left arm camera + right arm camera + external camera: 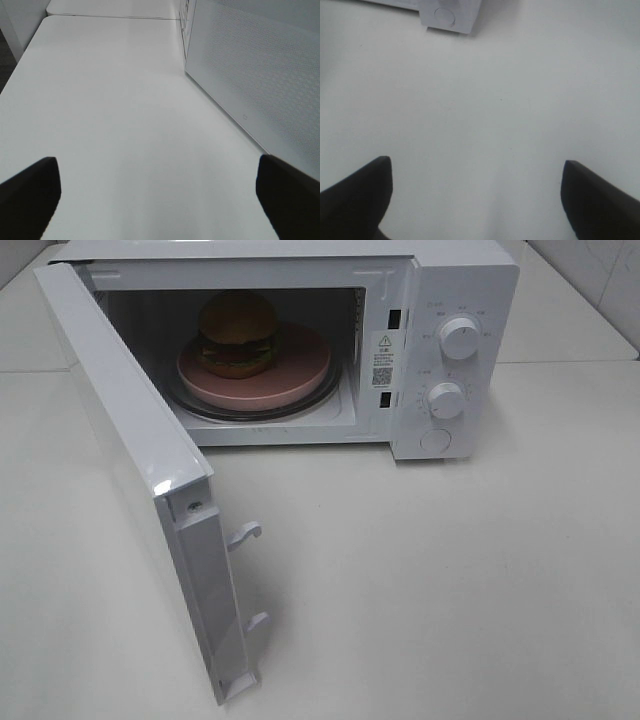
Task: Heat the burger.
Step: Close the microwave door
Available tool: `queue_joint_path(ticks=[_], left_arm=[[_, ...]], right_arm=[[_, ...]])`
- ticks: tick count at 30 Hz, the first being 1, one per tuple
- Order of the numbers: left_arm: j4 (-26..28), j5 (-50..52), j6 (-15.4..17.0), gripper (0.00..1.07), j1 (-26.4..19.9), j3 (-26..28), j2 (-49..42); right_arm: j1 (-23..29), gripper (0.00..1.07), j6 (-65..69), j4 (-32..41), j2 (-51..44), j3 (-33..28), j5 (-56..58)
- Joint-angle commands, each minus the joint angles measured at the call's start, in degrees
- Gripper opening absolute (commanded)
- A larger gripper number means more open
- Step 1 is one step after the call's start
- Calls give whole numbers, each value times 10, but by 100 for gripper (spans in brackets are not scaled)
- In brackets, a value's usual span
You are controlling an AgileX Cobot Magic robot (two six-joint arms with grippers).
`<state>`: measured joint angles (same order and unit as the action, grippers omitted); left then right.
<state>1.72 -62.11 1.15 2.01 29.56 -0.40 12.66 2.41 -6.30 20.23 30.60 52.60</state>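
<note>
Low over the table (110, 100), left gripper (156, 170) and right gripper (476, 167), both spread wide.

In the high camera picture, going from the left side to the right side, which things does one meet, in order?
Open door → burger inside the oven → warning sticker → control panel.

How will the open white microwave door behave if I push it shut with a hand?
The white microwave door looks like a rigid hinged panel standing wide open, so it should swing easily. Its two white latch hooks protrude, so the last bit probably needs a firmer press.
</note>
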Motion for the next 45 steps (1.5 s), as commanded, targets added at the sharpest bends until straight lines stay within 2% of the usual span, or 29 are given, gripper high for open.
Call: queue_joint_path(ticks=[1,8,10,22,45], left_arm=[[1,10,1,98,-2,-1,-6],[1,10,1,98,-2,-1,-6],[1,10,1,98,-2,-1,-6],[1,10,1,98,-2,-1,-6],[1,10,0,98,-2,-1,-6]], right_arm=[[-40,81,17,-1,-44,-10,-10],[-64,80,15,-1,-91,-11,2],[-76,79,21,-1,-132,-19,21],[-82,76,19,-1,-225,-24,25],[-82,76,19,-1,-225,-24,25]])
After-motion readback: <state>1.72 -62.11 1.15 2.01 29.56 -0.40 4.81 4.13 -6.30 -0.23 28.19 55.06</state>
